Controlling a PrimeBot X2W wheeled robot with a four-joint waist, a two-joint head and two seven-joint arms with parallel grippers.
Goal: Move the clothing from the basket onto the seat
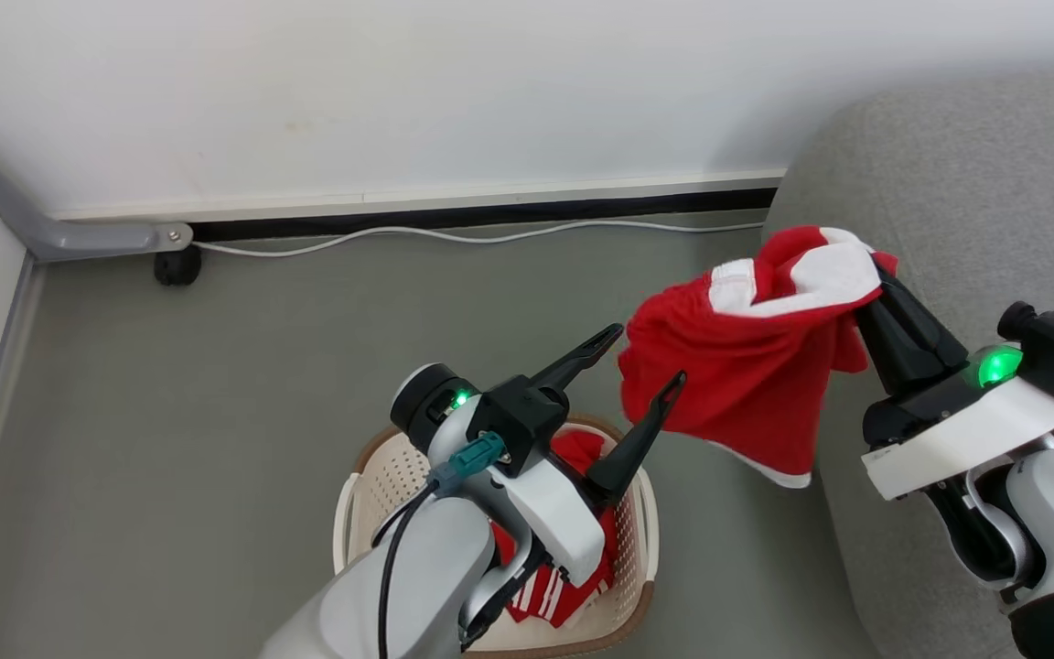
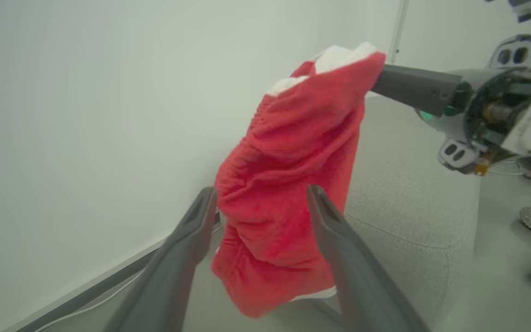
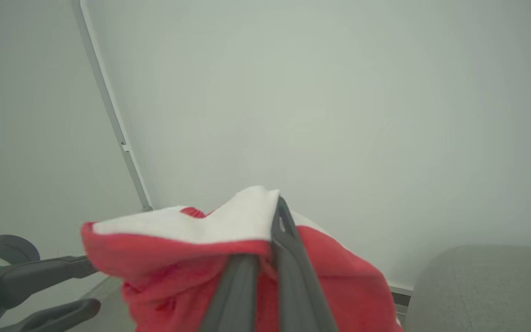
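Grey floor (image 1: 262, 384), white wall (image 1: 490, 91) — the right gripper (image 1: 876, 286) clamps a red garment (image 1: 747, 366) beside the seat (image 1: 966, 165). The left gripper (image 1: 646, 359), spread above the basket (image 1: 379, 483), seems clear of the garment.

- Left arm (image 1: 417, 586): pale grey tube, white wrist shell, black cable (image 1: 390, 558) with a teal plug (image 1: 472, 455).
- Left gripper (image 1: 646, 357): black block, green light (image 1: 460, 399), two long dark tapered fingers (image 1: 637, 439).
- Right wrist (image 1: 911, 403): black housing, white flat plate (image 1: 966, 437), green lamp (image 1: 998, 366).

Open floor (image 1: 307, 348) is left between basket (image 1: 371, 485) and wall (image 1: 399, 91). The basket's mouth is largely covered by the left forearm (image 1: 417, 577); the edge of the seat (image 1: 966, 156) is screened by the hanging garment (image 1: 747, 366).
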